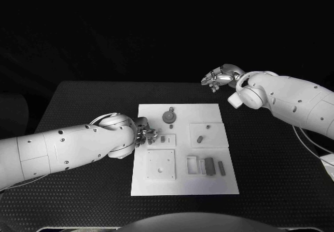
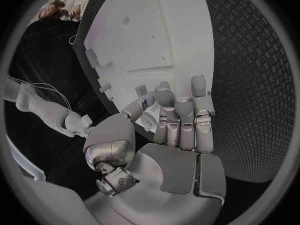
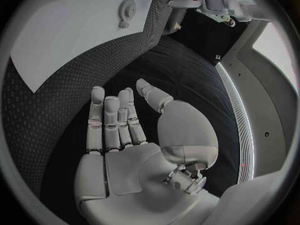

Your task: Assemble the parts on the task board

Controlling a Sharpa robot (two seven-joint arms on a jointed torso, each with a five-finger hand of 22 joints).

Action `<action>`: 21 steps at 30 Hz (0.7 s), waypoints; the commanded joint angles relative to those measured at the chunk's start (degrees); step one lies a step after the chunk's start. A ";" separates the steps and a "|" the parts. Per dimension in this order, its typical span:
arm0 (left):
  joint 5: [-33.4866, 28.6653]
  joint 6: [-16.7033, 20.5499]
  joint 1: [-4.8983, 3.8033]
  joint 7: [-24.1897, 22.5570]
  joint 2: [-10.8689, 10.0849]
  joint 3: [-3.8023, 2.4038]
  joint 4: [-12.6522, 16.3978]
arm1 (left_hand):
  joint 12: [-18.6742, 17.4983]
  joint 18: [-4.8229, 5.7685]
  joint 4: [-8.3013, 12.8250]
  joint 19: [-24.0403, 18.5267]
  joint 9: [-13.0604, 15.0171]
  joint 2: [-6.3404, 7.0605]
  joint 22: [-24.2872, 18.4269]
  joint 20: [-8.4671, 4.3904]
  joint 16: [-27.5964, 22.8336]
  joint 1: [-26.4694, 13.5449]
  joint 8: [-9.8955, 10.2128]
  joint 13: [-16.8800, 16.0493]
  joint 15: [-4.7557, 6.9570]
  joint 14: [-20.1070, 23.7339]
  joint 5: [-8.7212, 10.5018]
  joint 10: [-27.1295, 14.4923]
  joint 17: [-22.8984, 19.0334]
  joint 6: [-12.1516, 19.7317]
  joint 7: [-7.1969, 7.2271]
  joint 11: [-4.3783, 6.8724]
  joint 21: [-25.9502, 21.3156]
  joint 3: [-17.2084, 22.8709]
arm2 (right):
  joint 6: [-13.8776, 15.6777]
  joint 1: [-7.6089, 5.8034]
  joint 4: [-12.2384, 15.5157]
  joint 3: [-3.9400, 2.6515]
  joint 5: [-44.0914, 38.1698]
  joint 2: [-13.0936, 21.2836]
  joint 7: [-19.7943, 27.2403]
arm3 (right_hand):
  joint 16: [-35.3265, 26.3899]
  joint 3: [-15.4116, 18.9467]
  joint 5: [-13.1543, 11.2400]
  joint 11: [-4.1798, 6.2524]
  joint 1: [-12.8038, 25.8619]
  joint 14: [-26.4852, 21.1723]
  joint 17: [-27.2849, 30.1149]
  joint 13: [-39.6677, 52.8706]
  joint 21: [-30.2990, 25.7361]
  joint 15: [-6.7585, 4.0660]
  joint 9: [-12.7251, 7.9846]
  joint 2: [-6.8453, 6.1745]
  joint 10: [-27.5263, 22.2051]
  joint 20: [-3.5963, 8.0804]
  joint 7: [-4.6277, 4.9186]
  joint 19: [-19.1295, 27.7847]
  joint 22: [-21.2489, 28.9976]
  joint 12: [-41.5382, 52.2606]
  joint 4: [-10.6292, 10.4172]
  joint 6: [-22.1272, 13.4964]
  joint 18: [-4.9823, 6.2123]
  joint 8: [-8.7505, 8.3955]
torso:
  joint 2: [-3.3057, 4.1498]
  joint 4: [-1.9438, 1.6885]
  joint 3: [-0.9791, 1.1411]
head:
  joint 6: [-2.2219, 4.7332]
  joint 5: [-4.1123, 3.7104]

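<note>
1. Over the left edge of the flat white rectangular task board (image 1: pixel 187 150), the robot's left hand (image 1: pixel 143 134) hovers low, its fingers (image 2: pixel 182 110) curled down and close together; whether the tips touch the plate cannot be told.
2. Just beyond those fingertips lies a small grey block part (image 1: pixel 163 139) in a shallow square recess.
3. Farther from them sit a round grey knob-shaped part (image 1: pixel 169 116), a small grey peg (image 1: pixel 200 139) and a row of grey rectangular bars (image 1: pixel 209 166).
4. Well apart, above the black textured desk (image 1: pixel 83 101), the right hand (image 1: pixel 219 77) hangs raised, fingers (image 3: pixel 112 117) extended and slightly spread, holding nothing.
</note>
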State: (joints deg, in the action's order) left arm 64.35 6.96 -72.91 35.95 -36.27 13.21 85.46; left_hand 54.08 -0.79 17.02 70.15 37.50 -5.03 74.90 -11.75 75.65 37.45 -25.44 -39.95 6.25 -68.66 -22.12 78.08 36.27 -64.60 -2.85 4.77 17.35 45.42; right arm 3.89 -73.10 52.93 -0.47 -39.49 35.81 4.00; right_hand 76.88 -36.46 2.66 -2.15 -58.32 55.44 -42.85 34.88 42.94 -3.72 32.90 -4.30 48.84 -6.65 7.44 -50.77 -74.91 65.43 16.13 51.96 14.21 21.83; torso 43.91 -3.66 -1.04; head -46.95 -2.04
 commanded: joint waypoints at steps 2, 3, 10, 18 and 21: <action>-0.37 -4.13 0.73 -0.14 0.56 0.54 0.14 | -0.05 0.79 -0.25 -0.13 -0.04 -0.04 1.18 -0.42 -0.12 0.63 0.23 0.10 0.61 0.13 0.14 1.20 -0.20 -7.12 3.70 2.12 -0.18 1.61 | -0.98 0.00 0.01 -0.02 -0.05 -0.05 0.38 | -0.21 0.04 0.20 0.01 0.00 -0.42 0.09 -0.10 -0.36 0.13 0.05 -0.14 -0.45 0.06 0.48 0.43 -0.81 -0.14 0.05 0.10 0.79 -0.38 | -0.05 -0.07 -0.04 | -0.02 -0.11; -0.39 -4.09 0.73 -0.19 0.59 0.54 0.14 | -0.08 0.79 -0.26 -0.12 -0.03 0.12 1.18 -0.43 -0.14 0.66 0.24 0.13 0.64 0.14 0.16 1.19 -0.24 -7.09 3.68 2.10 -0.20 1.52 | -0.99 0.00 0.04 -0.02 -0.05 -0.04 0.38 | -0.21 0.04 0.20 0.01 0.00 -0.42 0.09 -0.10 -0.36 0.13 0.05 -0.15 -0.45 0.06 0.48 0.43 -0.81 -0.14 0.05 0.10 0.79 -0.38 | -0.08 -0.09 -0.04 | -0.06 -0.12; -0.38 -3.43 0.73 -0.54 0.92 0.54 0.00 | -0.68 0.79 -0.66 -0.16 0.00 2.02 1.03 -0.33 -0.63 1.24 0.52 0.66 0.94 0.39 1.57 1.06 -0.85 -6.53 3.41 1.82 -0.66 -2.48 | -1.07 0.00 0.09 -0.01 -0.05 -0.04 0.35 | -0.22 0.06 0.19 0.01 0.03 -0.44 0.09 -0.10 -0.37 0.13 0.06 -0.19 -0.45 0.05 0.49 0.44 -0.81 -0.14 0.04 0.09 0.79 -0.39 | -0.09 -0.10 -0.08 | -0.09 -0.17; -0.43 -3.06 0.73 -0.58 0.87 0.54 -0.09 | -1.07 0.79 -1.79 -0.04 -0.08 3.97 0.83 -0.31 -0.86 -0.06 0.86 1.16 1.14 0.58 6.79 0.92 -1.39 -6.18 3.27 1.70 -1.49 -6.76 | -1.02 0.00 0.05 -0.01 -0.05 -0.01 0.30 | -0.23 0.10 0.20 0.00 0.09 -0.47 0.10 -0.11 -0.39 0.14 0.07 -0.28 -0.47 0.03 0.50 0.47 -0.82 -0.14 0.03 0.08 0.79 -0.42 | -0.07 -0.06 -0.06 | -0.02 -0.21; -0.44 -3.12 0.73 -0.60 0.86 0.54 -0.08 | -1.12 0.79 -2.54 0.03 -0.11 4.75 0.78 -0.35 -0.87 -0.13 0.95 1.28 1.23 0.62 8.57 0.87 -1.52 -6.11 3.26 1.70 -1.74 -7.15 | -0.98 0.01 0.08 -0.01 -0.05 0.02 0.26 | -0.25 0.12 0.19 -0.01 0.12 -0.50 0.11 -0.13 -0.41 0.15 0.07 -0.34 -0.49 0.02 0.51 0.51 -0.81 -0.15 0.02 0.06 0.79 -0.45 | -0.07 -0.09 -0.07 | -0.04 -0.25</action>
State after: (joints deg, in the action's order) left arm 64.84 6.11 -72.68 35.92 -35.73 13.46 85.05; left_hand 53.14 -0.82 14.61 70.07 37.36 -0.86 74.94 -12.29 75.08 37.39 -24.47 -38.70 7.53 -67.78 -13.80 79.47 34.80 -71.13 0.53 6.20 15.79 38.34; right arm 3.71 -73.10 52.96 -0.47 -39.49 35.85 3.97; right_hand 76.88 -36.46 2.66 -2.15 -58.32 55.28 -42.82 34.83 42.71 -3.54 32.88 -4.30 48.84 -6.65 7.44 -50.77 -74.91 65.43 16.13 51.96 14.21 21.62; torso 43.84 -3.74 -1.10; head -46.96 -2.26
